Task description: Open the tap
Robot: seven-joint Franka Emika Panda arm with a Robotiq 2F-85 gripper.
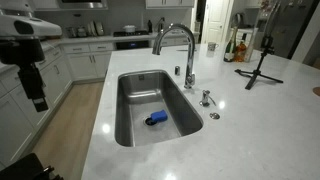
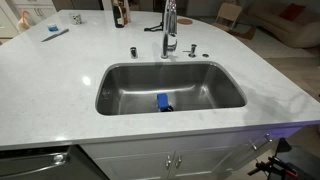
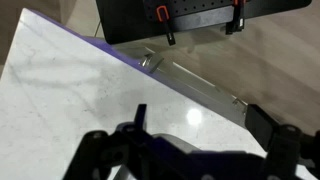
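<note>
The tap (image 1: 176,42) is a tall chrome gooseneck faucet behind the steel sink (image 1: 128,100), with a small lever at its base. It also shows in an exterior view (image 2: 170,28). My gripper (image 1: 38,92) hangs from the white arm at the far left, off the counter's end and well away from the tap. In the wrist view the gripper (image 3: 200,120) has its two black fingers wide apart with nothing between them, above the white marble counter (image 3: 70,100) near its edge. The tap is out of the wrist view.
A blue object (image 1: 156,119) lies in the sink basin, also in an exterior view (image 2: 163,102). Short chrome fittings (image 1: 206,97) stand beside the tap. A black tripod (image 1: 262,65) and bottles (image 1: 238,45) stand on the counter. Wood floor (image 1: 60,125) lies beside the island.
</note>
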